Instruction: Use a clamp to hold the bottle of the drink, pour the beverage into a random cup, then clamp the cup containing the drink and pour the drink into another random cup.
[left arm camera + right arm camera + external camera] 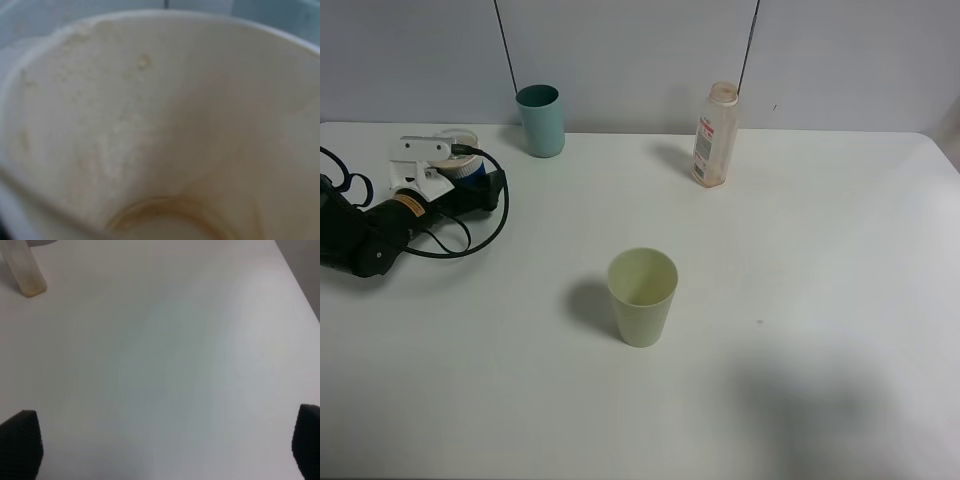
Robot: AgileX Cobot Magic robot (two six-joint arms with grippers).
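Observation:
The blue-bodied paper cup (468, 168) with a white upper band stands at the far left, with my left gripper (448, 166) and its white jaw parts close around it. The left wrist view is filled by this cup's pale inside (160, 120), with a thin brownish ring of beverage (165, 212) at the bottom; no fingers show there. The bottle (714, 135) stands upright at the back, its base also in the right wrist view (24, 270). The teal cup (541, 120) stands at the back left. My right gripper (165, 450) hangs open over bare table.
A pale yellow-green tumbler (642, 296) stands upright in the middle of the white table (820, 260). The left arm's black cables (470, 215) loop on the table beside the paper cup. A soft shadow lies at the front right.

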